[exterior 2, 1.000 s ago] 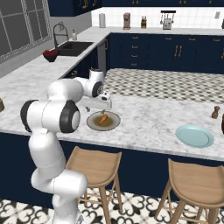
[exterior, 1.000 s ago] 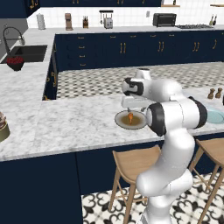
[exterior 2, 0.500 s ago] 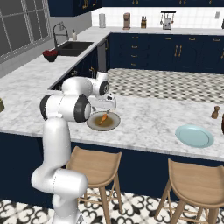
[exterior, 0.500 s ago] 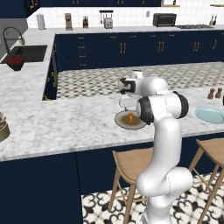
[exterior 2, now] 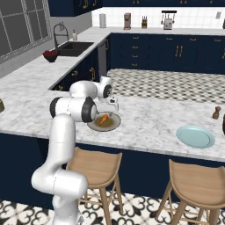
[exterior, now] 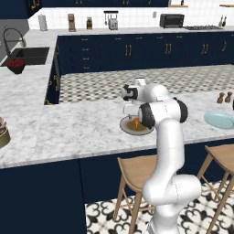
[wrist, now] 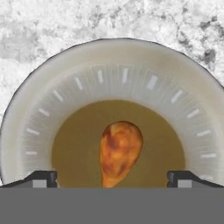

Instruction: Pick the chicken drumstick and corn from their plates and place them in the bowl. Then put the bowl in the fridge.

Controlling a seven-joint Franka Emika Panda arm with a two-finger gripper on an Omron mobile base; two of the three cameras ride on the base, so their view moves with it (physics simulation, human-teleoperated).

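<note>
Marble table (exterior: pixel 68 132) runs across the front of a navy kitchen, with stools tucked under its near edge. Gripper (wrist: pixel 113 177) hangs straight over the brownish-grey plate (wrist: pixel 48 118), jaws spread as wide as they go, nothing between them. Chicken drumstick (wrist: pixel 119 151) lies on the plate's dark centre, thick end away from the gripper, thin end pointing toward the gap between the fingertips (wrist: pixel 43 178). Judgement: the hand is lined up this way so the two tips can drop either side of the meat and close across it (first pick not yet made).

From the base views the drumstick plate (exterior 2: pixel 110 125) sits near the table's front edge, close to the arm. Light blue plate (exterior 2: pixel 195 136) lies well apart toward the table's right end, also near the front edge; I cannot make out anything on it from here.

Count: plates, two. Drumstick, one. Stools (exterior 2: pixel 94 167), two. Small brown shakers (exterior: pixel 224 97) at the far right of the table, two.
</note>
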